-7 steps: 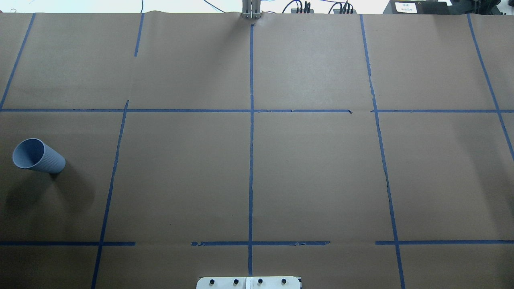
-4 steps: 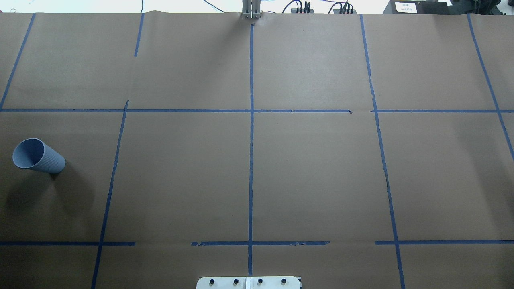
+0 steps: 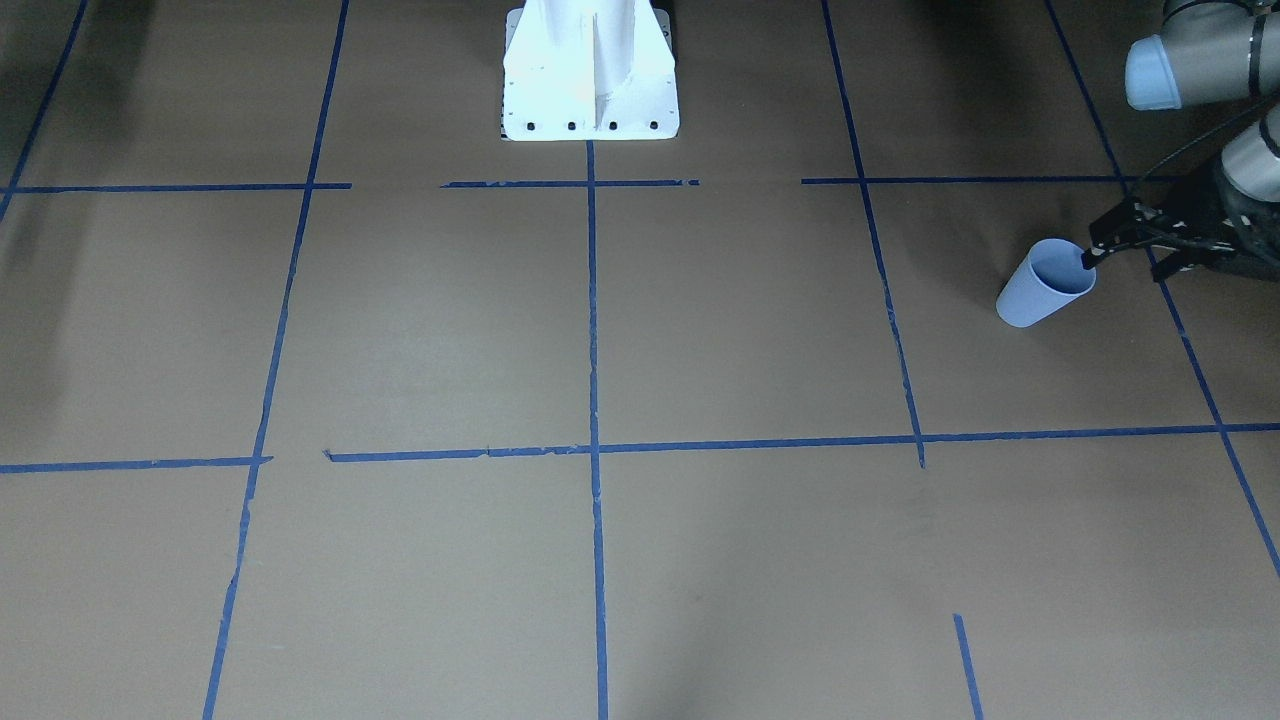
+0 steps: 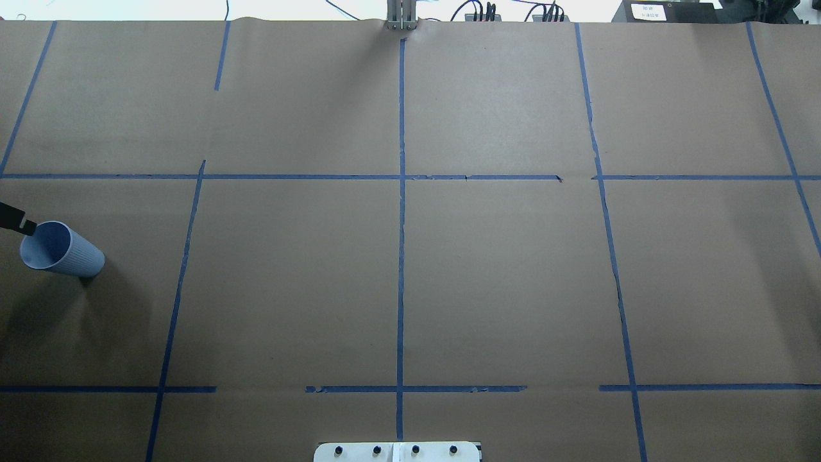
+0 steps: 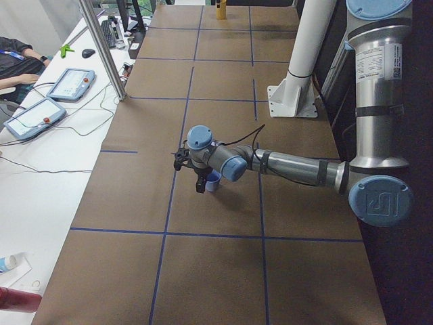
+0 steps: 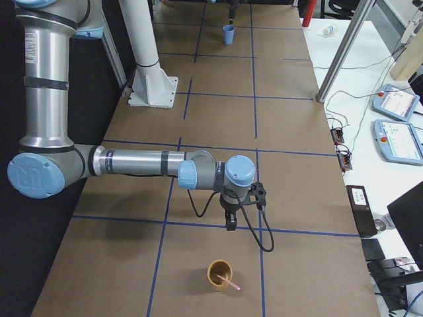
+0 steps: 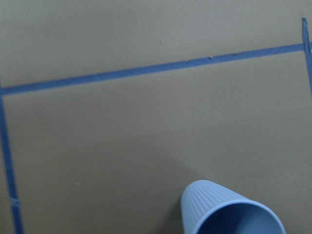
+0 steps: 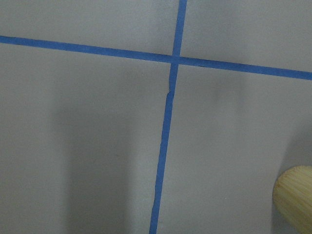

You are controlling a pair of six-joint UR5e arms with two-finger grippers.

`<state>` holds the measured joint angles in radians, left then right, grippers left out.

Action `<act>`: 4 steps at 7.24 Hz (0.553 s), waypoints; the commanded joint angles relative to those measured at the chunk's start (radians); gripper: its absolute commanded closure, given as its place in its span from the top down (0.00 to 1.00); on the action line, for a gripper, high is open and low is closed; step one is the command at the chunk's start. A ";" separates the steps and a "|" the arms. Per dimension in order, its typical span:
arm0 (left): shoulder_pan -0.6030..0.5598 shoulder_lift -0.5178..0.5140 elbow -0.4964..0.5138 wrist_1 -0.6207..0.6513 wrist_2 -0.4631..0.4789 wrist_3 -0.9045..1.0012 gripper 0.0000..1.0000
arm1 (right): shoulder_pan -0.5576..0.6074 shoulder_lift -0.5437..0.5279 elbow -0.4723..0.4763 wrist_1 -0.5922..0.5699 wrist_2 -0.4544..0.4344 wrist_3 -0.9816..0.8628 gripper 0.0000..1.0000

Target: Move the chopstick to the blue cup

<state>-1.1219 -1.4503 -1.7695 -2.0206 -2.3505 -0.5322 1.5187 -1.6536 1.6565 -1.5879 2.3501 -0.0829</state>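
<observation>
The blue cup stands upright at the table's left edge; it also shows in the front view and the left wrist view. It looks empty. My left gripper is open and empty, hovering beside the cup, with one fingertip at its rim. The pink chopstick leans in a tan cup at the table's right end. My right gripper hangs above the table just short of that tan cup; I cannot tell whether it is open or shut.
Brown paper with blue tape lines covers the table. The robot's white base is at the near middle edge. The tan cup's side shows at the right wrist view's corner. Operators' consoles sit beyond the far edge.
A fingertip of my left gripper has come into the overhead view from the left edge and now sits at the blue cup's rim. The cup has not moved.
</observation>
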 commanded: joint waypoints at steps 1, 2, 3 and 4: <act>0.051 0.014 0.016 -0.040 0.013 -0.032 1.00 | 0.000 -0.002 -0.001 0.000 0.000 0.000 1.00; 0.057 0.013 0.033 -0.040 0.026 -0.032 1.00 | 0.000 -0.002 -0.001 0.000 0.000 0.000 1.00; 0.071 0.014 0.038 -0.041 0.064 -0.035 0.95 | 0.000 -0.002 0.000 0.002 0.000 0.000 1.00; 0.077 0.013 0.041 -0.041 0.091 -0.060 0.84 | 0.000 -0.005 0.000 0.002 0.000 0.000 1.00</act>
<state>-1.0558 -1.4369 -1.7350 -2.0606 -2.2938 -0.5725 1.5187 -1.6561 1.6559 -1.5867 2.3500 -0.0828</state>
